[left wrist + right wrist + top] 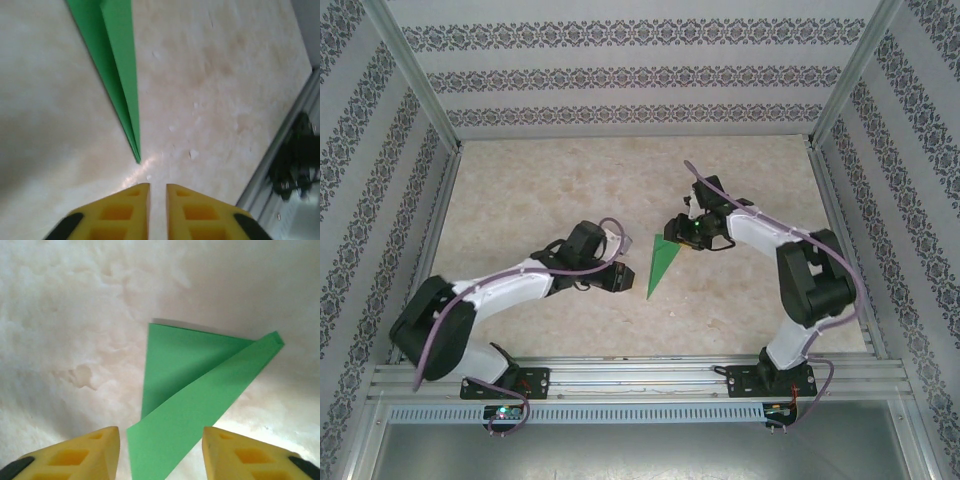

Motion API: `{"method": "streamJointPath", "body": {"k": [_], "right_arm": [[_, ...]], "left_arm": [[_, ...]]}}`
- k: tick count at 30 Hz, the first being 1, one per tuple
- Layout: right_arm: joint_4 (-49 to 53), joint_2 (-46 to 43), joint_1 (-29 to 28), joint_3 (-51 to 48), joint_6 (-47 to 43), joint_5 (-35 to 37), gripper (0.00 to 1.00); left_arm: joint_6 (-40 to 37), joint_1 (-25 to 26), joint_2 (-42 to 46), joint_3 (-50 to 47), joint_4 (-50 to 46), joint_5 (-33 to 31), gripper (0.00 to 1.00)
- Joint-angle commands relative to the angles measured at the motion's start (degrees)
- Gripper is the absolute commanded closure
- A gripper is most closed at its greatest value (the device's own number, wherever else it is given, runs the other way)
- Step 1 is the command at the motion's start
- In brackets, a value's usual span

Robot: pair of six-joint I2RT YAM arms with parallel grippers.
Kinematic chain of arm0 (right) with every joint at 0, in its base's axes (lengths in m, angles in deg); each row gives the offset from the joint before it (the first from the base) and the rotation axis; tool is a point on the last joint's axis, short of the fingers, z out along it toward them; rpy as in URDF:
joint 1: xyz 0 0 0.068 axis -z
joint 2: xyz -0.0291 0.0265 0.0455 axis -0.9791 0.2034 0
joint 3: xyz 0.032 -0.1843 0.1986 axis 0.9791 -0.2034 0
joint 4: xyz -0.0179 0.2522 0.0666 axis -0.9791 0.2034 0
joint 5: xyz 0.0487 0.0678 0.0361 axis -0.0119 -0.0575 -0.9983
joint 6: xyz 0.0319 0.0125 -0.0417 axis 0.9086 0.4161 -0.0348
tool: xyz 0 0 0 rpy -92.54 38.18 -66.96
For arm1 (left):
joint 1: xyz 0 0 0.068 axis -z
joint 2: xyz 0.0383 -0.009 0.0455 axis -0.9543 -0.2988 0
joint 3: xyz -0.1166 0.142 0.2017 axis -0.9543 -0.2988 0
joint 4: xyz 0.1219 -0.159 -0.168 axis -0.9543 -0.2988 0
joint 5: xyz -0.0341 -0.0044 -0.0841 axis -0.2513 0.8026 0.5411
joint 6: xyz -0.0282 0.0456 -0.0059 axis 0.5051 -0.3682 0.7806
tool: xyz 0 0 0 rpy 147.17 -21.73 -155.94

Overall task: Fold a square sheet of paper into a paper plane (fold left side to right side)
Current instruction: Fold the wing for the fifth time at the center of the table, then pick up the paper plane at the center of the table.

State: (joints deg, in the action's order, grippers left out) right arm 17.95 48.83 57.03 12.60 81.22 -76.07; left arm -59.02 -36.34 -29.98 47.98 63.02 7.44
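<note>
The paper plane [660,265] lies on the pale marbled table [520,190] between the two claws, a slim green dart with its point toward the left gripper [620,278] and its broad end by the right gripper [682,235]. In the left wrist view the left gripper [157,186] has its yellow fingers [125,205] drawn close with only a narrow slit between them, and nothing in that slit. The sharp tip of the plane [117,65] sits just ahead of those fingertips, slightly left of the slit and clear of them, and the body runs away ahead and leftward. In the right wrist view the right gripper [161,432] stands spread wide. The plane's broad end [195,390] reaches in between its fingers, with bare table showing on both sides, so neither finger touches the paper. A folded flap slants ahead and rightward from there.
</note>
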Motion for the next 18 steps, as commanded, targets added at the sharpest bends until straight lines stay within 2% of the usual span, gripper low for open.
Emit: {"method": "streamJointPath", "body": {"k": [1, 4, 7, 13, 18], "right_arm": [[5.07, -3.39, -3.39, 0.18, 0.08, 9.27, 0.48], [7.37, -4.87, -6.55, -0.6, 3.32, 15.95, 0.44], [10.53, -4.52, -9.28, 0.34, 7.51, 22.4, 0.41], [17.29, 0.24, -15.3, 6.63, 14.3, 33.0, 0.35], [21.96, 6.64, -17.82, 13.1, 16.7, 36.34, 0.33]], "left_arm": [[1.37, -1.1, 6.0, -2.77, 2.86, -14.38, 0.72], [1.24, -1.46, 11.98, -5.69, 3.79, -22.04, 0.6], [0.92, -1.97, 16.92, -8.54, 4.92, -26.76, 0.49], [1.28, -2.74, 21.81, -12.52, 6.25, -29.78, 0.32], [1.21, -3.22, 23.59, -14.27, 6.45, -29.85, 0.19]]}}
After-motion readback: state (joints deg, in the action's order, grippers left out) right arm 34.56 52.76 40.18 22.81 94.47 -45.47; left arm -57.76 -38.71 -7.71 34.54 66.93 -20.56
